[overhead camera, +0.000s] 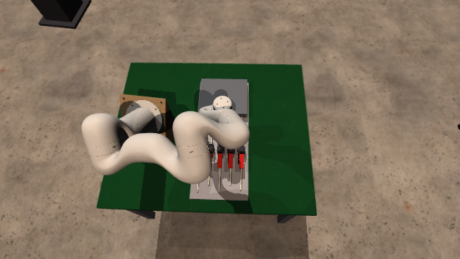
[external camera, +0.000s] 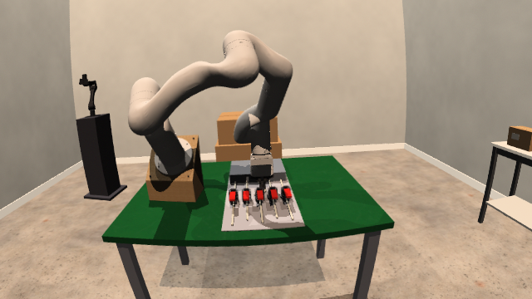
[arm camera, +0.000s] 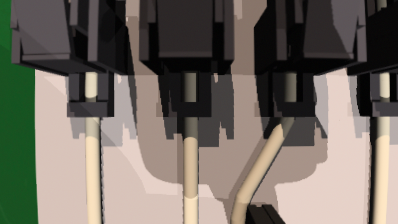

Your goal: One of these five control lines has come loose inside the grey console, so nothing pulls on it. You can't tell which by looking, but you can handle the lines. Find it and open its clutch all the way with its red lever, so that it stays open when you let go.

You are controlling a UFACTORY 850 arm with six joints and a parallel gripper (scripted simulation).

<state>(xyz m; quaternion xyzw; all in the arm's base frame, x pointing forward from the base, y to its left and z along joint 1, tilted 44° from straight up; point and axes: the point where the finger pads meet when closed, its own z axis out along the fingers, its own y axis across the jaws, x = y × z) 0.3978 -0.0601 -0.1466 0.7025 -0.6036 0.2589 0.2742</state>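
Note:
Five clutches with red levers stand in a row on a light baseplate (external camera: 263,216), in front of the grey console (external camera: 241,168). The middle lever (external camera: 260,193) sits just in front of my gripper (external camera: 263,182). The gripper is shut, low between the console and the clutches. In the wrist view its dark fingertip (arm camera: 263,214) touches the cream middle line (arm camera: 260,165), which bends sideways below its dark clutch (arm camera: 289,45). The neighbouring lines (arm camera: 190,170) (arm camera: 92,165) run straight. From above, the arm hides the gripper and two levers; three red levers (overhead camera: 230,160) show.
The arm's wooden base block (external camera: 174,183) stands on the green table's left side. Cardboard boxes (external camera: 233,133) sit behind the table. A black pedestal (external camera: 97,155) stands at the left, and a side table (external camera: 509,174) stands at the right.

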